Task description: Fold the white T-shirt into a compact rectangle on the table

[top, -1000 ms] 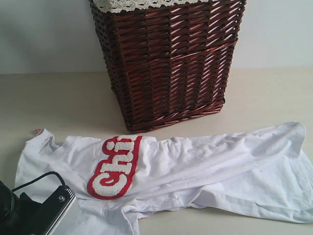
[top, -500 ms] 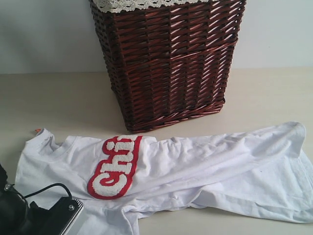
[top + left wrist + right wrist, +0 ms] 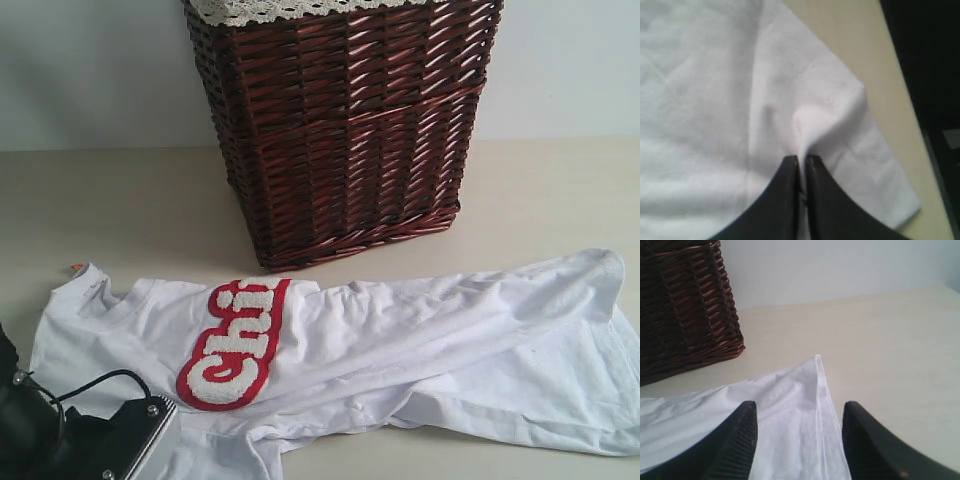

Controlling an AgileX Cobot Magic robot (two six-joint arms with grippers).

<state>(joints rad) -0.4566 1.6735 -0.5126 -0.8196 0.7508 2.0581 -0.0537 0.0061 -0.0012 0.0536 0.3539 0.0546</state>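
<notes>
Left gripper [image 3: 801, 160]: jaws together, pinching a raised fold.
White T-shirt [image 3: 710, 100]: lies rumpled; corner perhaps a sleeve, blurred.
Table [image 3: 850, 35]: pale beige beside the cloth.

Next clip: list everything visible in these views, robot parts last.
white T-shirt: one, white, lying crumpled on the table before the basket
lettering: one patch, fuzzy white on red, on the shirt
neck tag: one, orange, at the shirt's collar
wicker basket: one, dark red-brown, behind the shirt
lace trim: one, white, on the basket's top rim
table: one, pale beige, under everything
wall: one, pale, behind the table
left pincer: one, black, shut on a shirt fold
right pincer: one, black, part open, empty above the shirt
</notes>
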